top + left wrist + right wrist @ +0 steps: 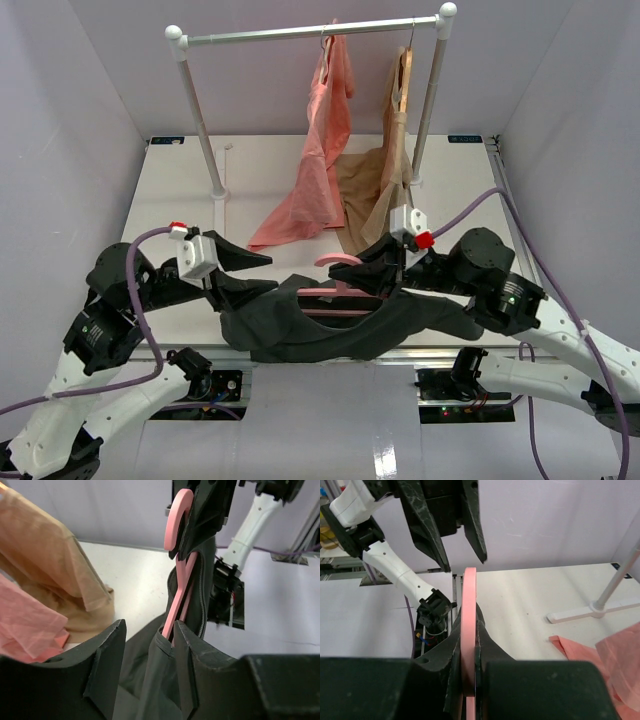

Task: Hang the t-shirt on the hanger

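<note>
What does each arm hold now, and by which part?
Right gripper: jaws shut on the hanger, at its neck below the hook. Left gripper: jaws open, gripping nothing.

Charcoal t-shirt (pixel 330 335), pink hanger (pixel 335 261), salmon garment (pixel 318 180), tan garment (pixel 376 192), white table (pixel 180 190)

Bright, even overhead light, soft shadows; nearest wrist-view foregrounds slightly blurred.

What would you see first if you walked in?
A dark t-shirt is held up at the front of the table, a pink hanger poking from its neck. The right gripper pinches the hanger; the left gripper stands open beside the shirt. Behind, a pink top and a tan top hang on a rail.
</note>
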Controlling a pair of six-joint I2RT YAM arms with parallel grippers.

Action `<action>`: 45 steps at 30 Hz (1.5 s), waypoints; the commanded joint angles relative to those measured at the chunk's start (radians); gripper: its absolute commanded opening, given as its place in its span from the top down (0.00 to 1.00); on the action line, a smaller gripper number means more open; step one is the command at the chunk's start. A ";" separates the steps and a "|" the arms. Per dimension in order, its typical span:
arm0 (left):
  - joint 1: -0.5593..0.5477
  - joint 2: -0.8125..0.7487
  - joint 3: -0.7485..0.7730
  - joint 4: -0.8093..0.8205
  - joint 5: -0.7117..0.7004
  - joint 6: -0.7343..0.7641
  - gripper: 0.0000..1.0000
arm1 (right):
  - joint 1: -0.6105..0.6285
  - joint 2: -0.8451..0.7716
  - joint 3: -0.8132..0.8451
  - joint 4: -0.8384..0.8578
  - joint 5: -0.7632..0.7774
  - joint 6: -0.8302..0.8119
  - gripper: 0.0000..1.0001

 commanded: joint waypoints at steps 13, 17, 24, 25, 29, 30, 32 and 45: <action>-0.001 -0.115 -0.163 -0.102 -0.331 0.015 0.46 | -0.002 -0.205 0.037 0.014 0.268 0.005 0.92; -0.001 -0.083 -0.183 -0.082 -0.365 0.010 0.46 | 0.000 -0.213 0.057 0.014 0.254 0.012 0.92; -0.001 -0.016 -0.182 -0.031 -0.477 0.008 0.47 | -0.001 -0.144 0.169 0.001 0.208 0.002 0.92; -0.001 -0.012 -0.187 -0.031 -0.488 0.008 0.47 | 0.000 -0.142 0.181 0.001 0.203 0.003 0.92; -0.001 -0.009 -0.205 -0.031 -0.467 0.019 0.64 | 0.000 -0.148 0.199 -0.009 0.194 0.009 0.92; -0.001 -0.012 -0.206 -0.031 -0.456 0.023 0.74 | 0.000 -0.152 0.200 -0.011 0.196 0.010 0.92; 0.000 -0.023 -0.200 -0.032 -0.420 0.025 1.00 | -0.001 -0.160 0.200 -0.016 0.211 0.006 0.92; -0.001 -0.118 -0.082 -0.071 -0.436 -0.025 1.00 | 0.000 -0.206 0.091 -0.227 0.360 -0.064 0.92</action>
